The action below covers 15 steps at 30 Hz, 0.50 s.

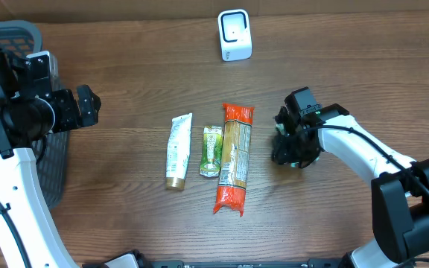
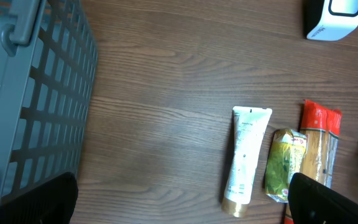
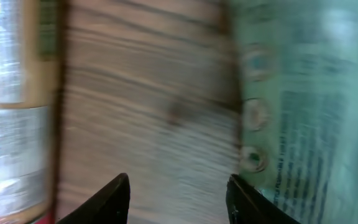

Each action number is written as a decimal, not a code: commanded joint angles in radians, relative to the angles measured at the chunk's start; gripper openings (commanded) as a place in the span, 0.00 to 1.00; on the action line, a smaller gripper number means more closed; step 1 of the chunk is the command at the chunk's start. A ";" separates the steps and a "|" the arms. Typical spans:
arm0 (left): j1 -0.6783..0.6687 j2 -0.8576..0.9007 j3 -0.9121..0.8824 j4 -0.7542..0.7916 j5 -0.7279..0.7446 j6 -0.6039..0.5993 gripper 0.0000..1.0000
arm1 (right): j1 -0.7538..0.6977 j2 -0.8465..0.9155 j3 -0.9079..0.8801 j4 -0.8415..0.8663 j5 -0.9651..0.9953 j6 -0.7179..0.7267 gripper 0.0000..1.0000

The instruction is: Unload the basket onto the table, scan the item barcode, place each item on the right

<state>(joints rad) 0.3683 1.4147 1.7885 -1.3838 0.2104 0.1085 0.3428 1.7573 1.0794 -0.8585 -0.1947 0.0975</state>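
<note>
3 packaged goods lie side by side on your wood-grain table (image 1: 125, 223): a white squeeze tube (image 1: 178, 151) with a gold cap, a crinkled green sachet (image 1: 211, 151), and a long clear pasta pack (image 1: 234, 164) with orange ends. A glossy white scanner (image 1: 234, 35) stands well behind them, and a grey lattice basket (image 1: 6, 33) sits at far left. Your right arm reaches in low with its elbow bent. The right gripper (image 3: 178, 190) points down just right of the pasta, its jaws apart over bare wood, grasping nothing. A teal printed packet (image 3: 316, 124) lies just outside 1 finger, its print too blurred to read. Your left gripper (image 2: 182, 190) hovers by the basket, spread wide and empty.
</note>
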 commanded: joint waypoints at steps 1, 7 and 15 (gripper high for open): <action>0.003 0.005 0.014 0.000 0.019 0.015 0.99 | -0.030 -0.006 0.000 0.000 0.157 0.061 0.51; 0.003 0.005 0.014 0.000 0.019 0.015 1.00 | -0.138 -0.008 0.017 0.013 0.051 0.050 0.61; 0.003 0.005 0.014 0.000 0.019 0.015 1.00 | -0.321 -0.093 0.101 -0.042 -0.272 -0.019 0.64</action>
<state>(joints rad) 0.3683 1.4147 1.7885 -1.3838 0.2108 0.1081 0.1055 1.7496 1.1328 -0.9005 -0.2943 0.1001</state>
